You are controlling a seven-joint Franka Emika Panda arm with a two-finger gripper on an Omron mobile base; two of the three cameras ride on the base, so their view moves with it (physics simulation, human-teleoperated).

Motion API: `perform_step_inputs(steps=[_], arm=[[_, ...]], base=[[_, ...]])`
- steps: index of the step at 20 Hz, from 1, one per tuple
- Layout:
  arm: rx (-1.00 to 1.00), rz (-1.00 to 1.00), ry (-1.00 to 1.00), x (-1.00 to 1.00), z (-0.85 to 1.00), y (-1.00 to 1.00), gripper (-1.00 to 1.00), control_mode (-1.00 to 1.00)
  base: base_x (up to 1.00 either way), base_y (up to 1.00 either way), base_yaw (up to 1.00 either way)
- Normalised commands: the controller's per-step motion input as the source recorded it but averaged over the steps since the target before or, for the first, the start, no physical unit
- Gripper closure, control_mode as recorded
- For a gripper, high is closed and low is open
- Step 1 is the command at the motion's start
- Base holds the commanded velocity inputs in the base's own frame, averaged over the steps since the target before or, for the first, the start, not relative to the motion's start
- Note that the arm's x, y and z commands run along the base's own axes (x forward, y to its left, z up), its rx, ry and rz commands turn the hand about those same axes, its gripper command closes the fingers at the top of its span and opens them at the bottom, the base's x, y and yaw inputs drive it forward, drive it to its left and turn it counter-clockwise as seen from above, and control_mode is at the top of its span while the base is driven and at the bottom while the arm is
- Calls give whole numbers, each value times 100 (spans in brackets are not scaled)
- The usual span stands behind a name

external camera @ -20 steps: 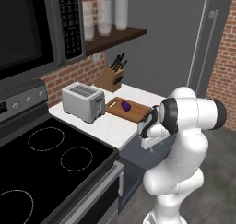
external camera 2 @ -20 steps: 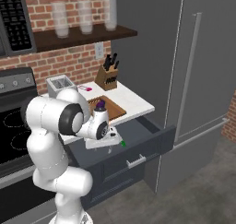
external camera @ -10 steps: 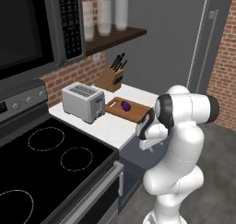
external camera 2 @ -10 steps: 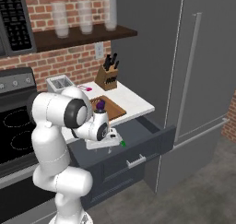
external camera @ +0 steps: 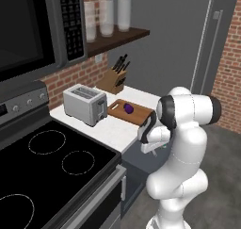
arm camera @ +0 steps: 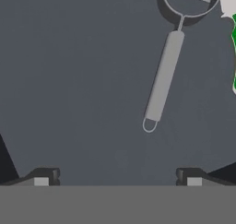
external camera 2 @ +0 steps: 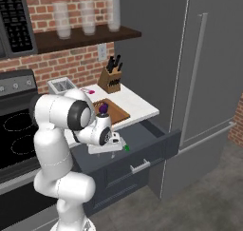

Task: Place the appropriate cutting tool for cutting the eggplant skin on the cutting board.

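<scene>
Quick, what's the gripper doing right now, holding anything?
Gripper: jaws open, holding nothing, above the peeler lying in the drawer.

toaster (external camera: 85, 104) on counter (external camera: 113, 129); knife block (external camera: 114, 81) behind; open drawer (external camera 2: 142, 149); stove (external camera: 47, 162) left

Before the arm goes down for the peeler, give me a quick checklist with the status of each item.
1. Drawer open: ok.
2. Peeler in sight on the drawer floor, handle unobstructed: ok.
3. Gripper jaws open and empty: ok.
4. Jaws centred over the handle: not ok, it lies ahead and slightly off-centre.
5. Green-handled knife apart from the peeler: ok.
6. Cutting board has bare space beside the eggplant: ok.
</scene>
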Motion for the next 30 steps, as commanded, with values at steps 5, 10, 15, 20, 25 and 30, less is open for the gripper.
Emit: perform_step_inputs(steps=[5,10,15,20,25,30], arm=[[2,-1,-5,13,0,2,-100,-100],[1,-1,-9,12,-2,0,-100,-100],[1,-1,-7,1,-10,0,-100,-100],[0,-2,-2,0,-23,0,-100,-100],[0,-2,0,-29,2,-22,-100,-100],[0,-9,0,-66,51,-43,-100,-100]], base=[[0,0,0],[0,0,0],[0,0,0],[0,0,0],[0,0,0],[0,0,0]])
